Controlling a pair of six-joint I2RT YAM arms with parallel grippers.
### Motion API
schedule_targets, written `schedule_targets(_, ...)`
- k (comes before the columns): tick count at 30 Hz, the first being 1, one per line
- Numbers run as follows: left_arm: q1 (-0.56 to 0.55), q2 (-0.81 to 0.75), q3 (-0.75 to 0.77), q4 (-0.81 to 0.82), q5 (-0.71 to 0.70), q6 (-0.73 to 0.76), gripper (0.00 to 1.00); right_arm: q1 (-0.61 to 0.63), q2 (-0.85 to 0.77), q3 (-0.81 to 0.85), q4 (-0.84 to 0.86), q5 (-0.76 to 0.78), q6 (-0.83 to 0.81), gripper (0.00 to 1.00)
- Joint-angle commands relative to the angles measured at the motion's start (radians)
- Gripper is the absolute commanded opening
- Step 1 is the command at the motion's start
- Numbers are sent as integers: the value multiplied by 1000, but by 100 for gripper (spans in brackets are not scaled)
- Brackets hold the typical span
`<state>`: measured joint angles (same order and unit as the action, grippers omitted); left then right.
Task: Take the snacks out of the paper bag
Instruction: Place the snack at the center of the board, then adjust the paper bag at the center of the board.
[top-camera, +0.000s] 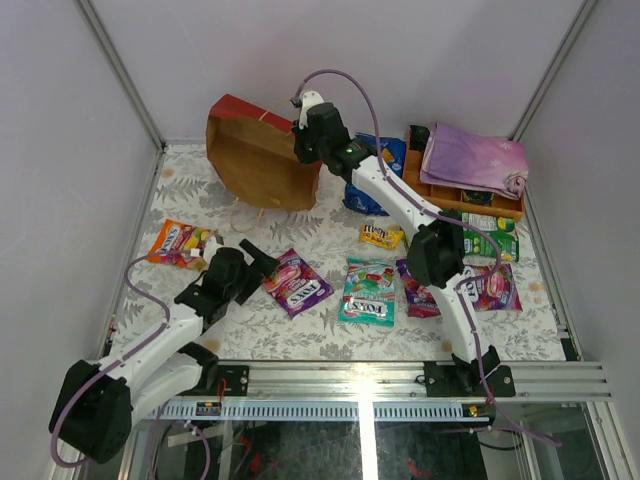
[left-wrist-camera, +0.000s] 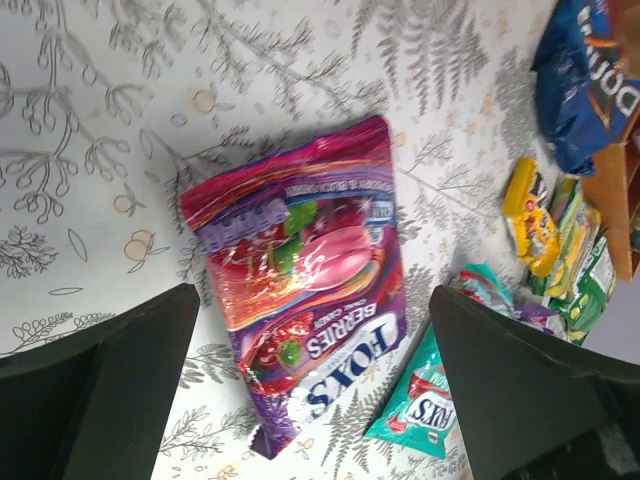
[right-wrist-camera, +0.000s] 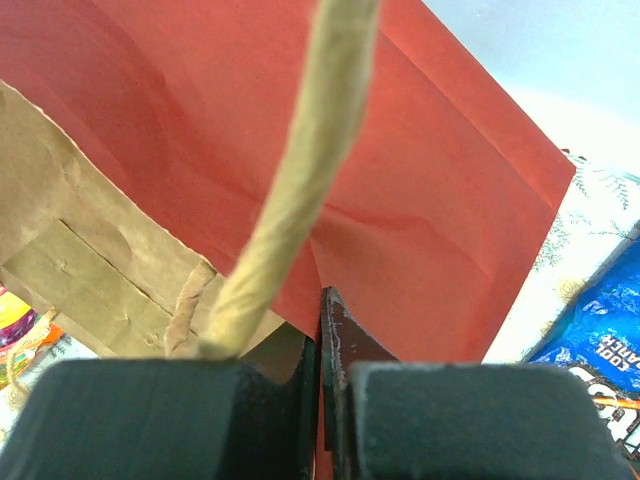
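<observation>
The red paper bag (top-camera: 255, 150) is tipped at the back of the table, its brown inside facing the camera. My right gripper (top-camera: 305, 145) is shut on the bag's rim (right-wrist-camera: 400, 250); a string handle (right-wrist-camera: 290, 190) runs up past the fingers. My left gripper (top-camera: 262, 258) is open, hovering over the pink and purple Fox's pack (top-camera: 296, 283), which lies flat between the jaws (left-wrist-camera: 300, 300). A teal Fox's pack (top-camera: 368, 291), an orange pack (top-camera: 180, 243), a yellow pack (top-camera: 381, 236), a purple pack (top-camera: 418, 290) and the blue Doritos bag (top-camera: 372, 178) lie on the table.
An orange wooden tray (top-camera: 460, 195) with a folded purple cloth (top-camera: 472, 160) stands at the back right. A green pack (top-camera: 492, 235) and another pink pack (top-camera: 492, 287) lie near the right arm. Walls close in on the left, right and back.
</observation>
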<state>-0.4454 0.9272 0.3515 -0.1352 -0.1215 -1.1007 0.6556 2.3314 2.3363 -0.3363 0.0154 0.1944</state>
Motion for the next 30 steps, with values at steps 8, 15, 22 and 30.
schedule_targets(8,39,28,329,-243,-73,246,100,-8,-41,76,14,-71,29,0)
schedule_targets(15,148,73,447,-338,9,338,100,-36,-48,81,31,-192,94,0)
schedule_targets(22,270,92,476,-388,92,402,100,-57,-28,111,40,-287,132,0)
schedule_targets(30,280,58,501,-353,74,422,100,-60,-16,124,42,-343,148,0)
